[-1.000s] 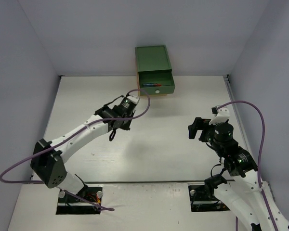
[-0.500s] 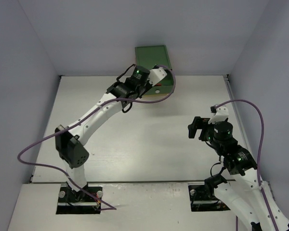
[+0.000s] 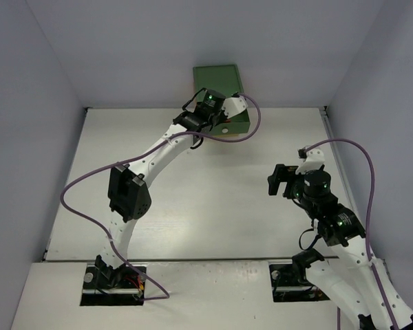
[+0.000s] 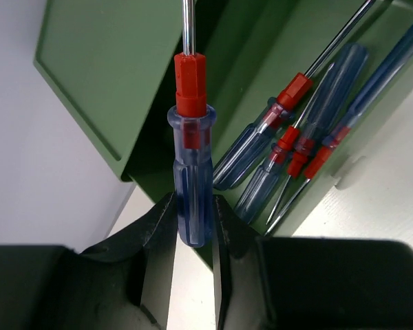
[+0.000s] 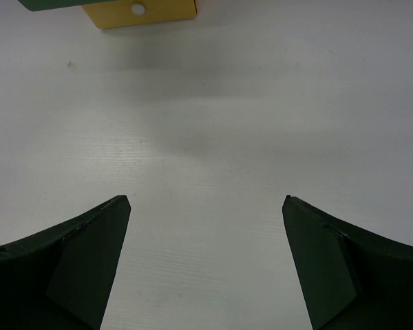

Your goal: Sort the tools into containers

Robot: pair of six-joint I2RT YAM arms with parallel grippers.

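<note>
My left gripper [image 4: 193, 206] is shut on the blue handle of a thin screwdriver [image 4: 191, 158] with a red collar, its shaft pointing into the open green drawer [image 4: 248, 55]. Several blue-and-red screwdrivers [image 4: 296, 148] lie in that drawer. In the top view the left gripper [image 3: 220, 115] is over the drawer front of the green-topped cabinet [image 3: 217, 74] at the back of the table. My right gripper [image 3: 279, 182] is open and empty above bare table at the right; its wrist view shows the open gripper [image 5: 206, 206] and the yellow drawer [image 5: 165, 12] with its white knob [image 5: 138, 9].
White table surface [image 3: 213, 199] lies between the arms, with grey walls on three sides. The left arm's purple cable [image 3: 89, 189] loops over the left half of the table. The right arm's cable [image 3: 368, 179] arcs near the right wall.
My left arm has swung from the middle of the table to the back, carrying the screwdriver to the open green drawer. The right arm has barely moved.
</note>
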